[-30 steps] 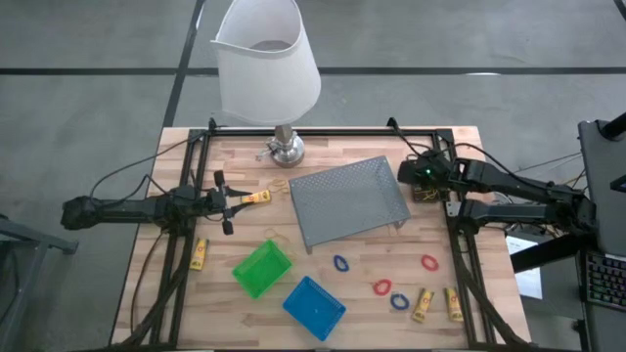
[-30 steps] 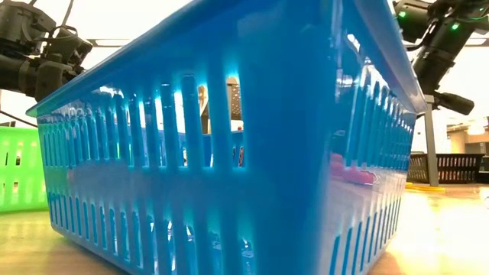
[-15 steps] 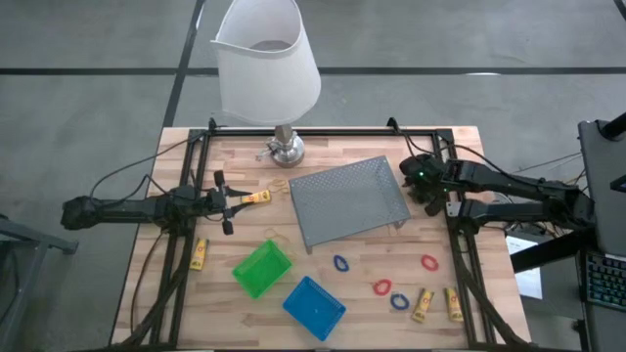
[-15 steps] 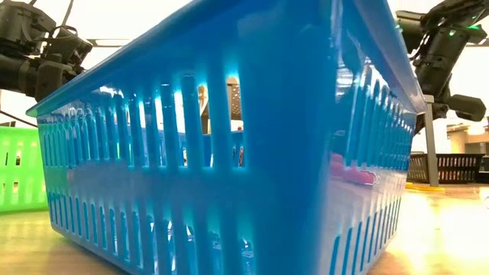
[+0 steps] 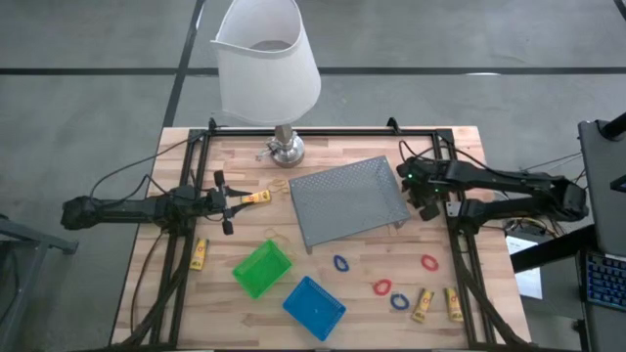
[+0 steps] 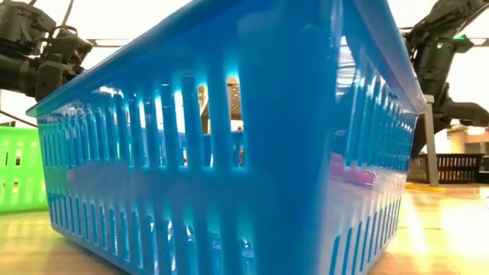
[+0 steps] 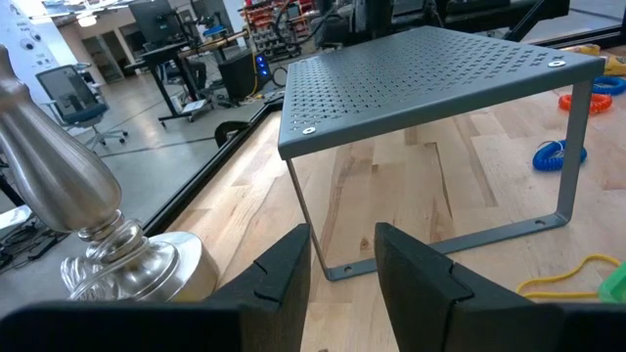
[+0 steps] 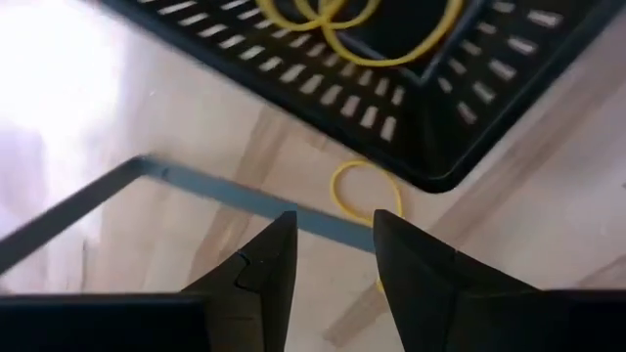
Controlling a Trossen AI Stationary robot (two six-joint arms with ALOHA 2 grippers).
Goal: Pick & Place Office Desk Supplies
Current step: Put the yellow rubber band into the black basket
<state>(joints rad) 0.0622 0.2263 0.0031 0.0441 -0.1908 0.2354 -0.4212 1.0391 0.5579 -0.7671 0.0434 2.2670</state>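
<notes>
Table (image 5: pixel 450 147): wood-plank top, black rail frame along edges.
L claw (image 5: pixel 229 202): held over left-centre; a yellow stick (image 5: pixel 256 198) is seen at its tips, fingers (image 7: pixel 279 284) parted a little; grip not confirmable.
R claw (image 5: pixel 423 198): at right edge of grey perforated metal tray (image 5: pixel 347 200), fingers (image 8: pixel 264 264) slightly apart, nothing seen between them.
Black slotted bin (image 8: pixel 391 88): near R claw, yellow rubber bands (image 8: pixel 391 29) inside; one band (image 8: pixel 364 191) lies on wood just beside it.
Green bin (image 5: pixel 261 268), blue bin (image 5: pixel 314 306): slotted plastic, front-centre.
Loops (image 5: pixel 381 287), red/blue, and stubby sticks (image 5: pixel 423 305): front right. One stick (image 5: pixel 199 254) front left.
Open wood: betw. tray and front items.
</notes>
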